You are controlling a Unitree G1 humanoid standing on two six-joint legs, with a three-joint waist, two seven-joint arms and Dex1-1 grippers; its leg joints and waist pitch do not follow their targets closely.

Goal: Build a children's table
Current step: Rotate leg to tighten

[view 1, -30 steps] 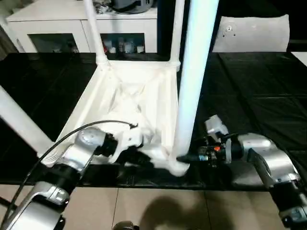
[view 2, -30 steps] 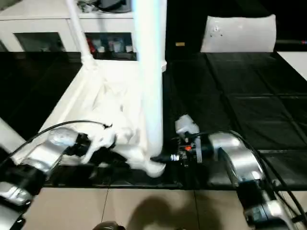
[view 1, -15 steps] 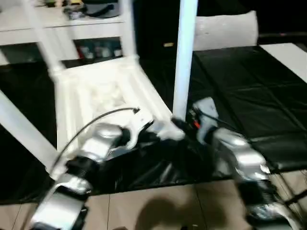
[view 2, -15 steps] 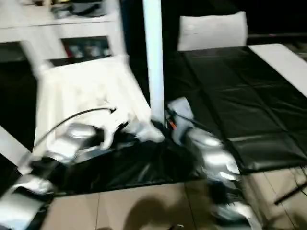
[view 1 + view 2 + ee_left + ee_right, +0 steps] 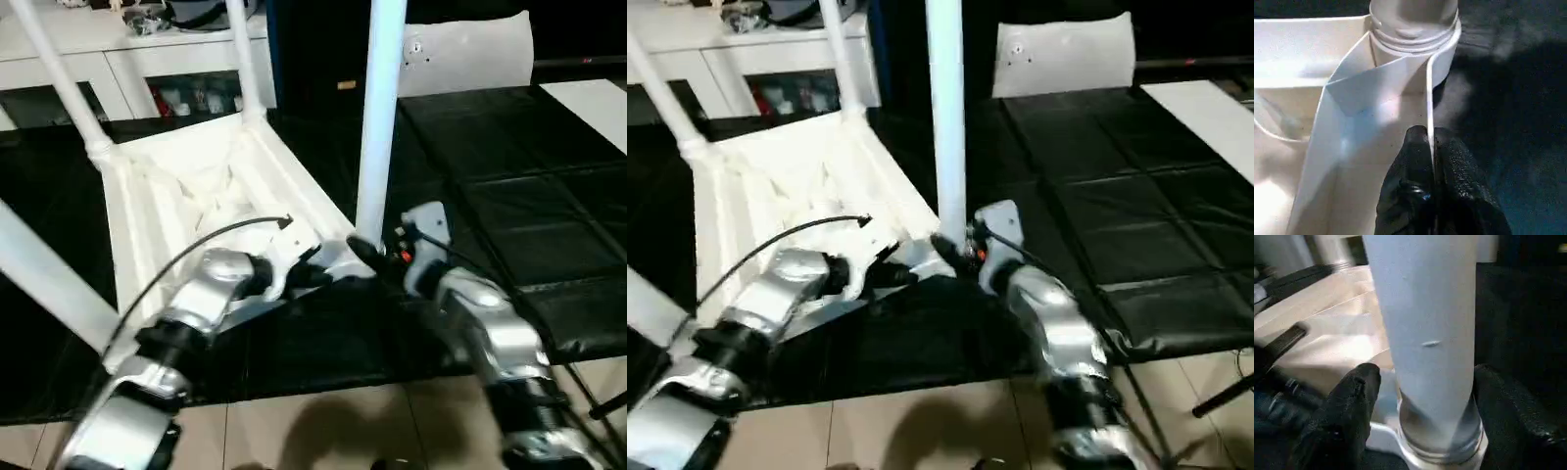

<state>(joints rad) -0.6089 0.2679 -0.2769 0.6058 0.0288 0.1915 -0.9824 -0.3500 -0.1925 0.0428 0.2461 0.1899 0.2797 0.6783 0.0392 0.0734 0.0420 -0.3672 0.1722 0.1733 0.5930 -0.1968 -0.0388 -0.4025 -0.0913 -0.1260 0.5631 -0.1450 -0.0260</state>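
Note:
The children's table lies upside down on the black work table, its ribbed white tabletop facing up. A white leg stands upright in the near right corner socket. My left gripper is shut on the tabletop's thin rim just beside that socket. My right gripper is at the foot of this leg, and its black fingers stand on either side of the leg, with a small gap showing on one side. Two more legs rise from the far corners, and another leg slants off at the left.
A white glass-door cabinet stands behind the work table. A white chair back is at the far right. The black table's front edge runs just below my arms, with tan floor beyond. My left arm's cable arcs over the tabletop.
The whole view has shifted. The tabletop's far end now sits further left relative to the chair back, and the gripped corner is further in from the table's front edge.

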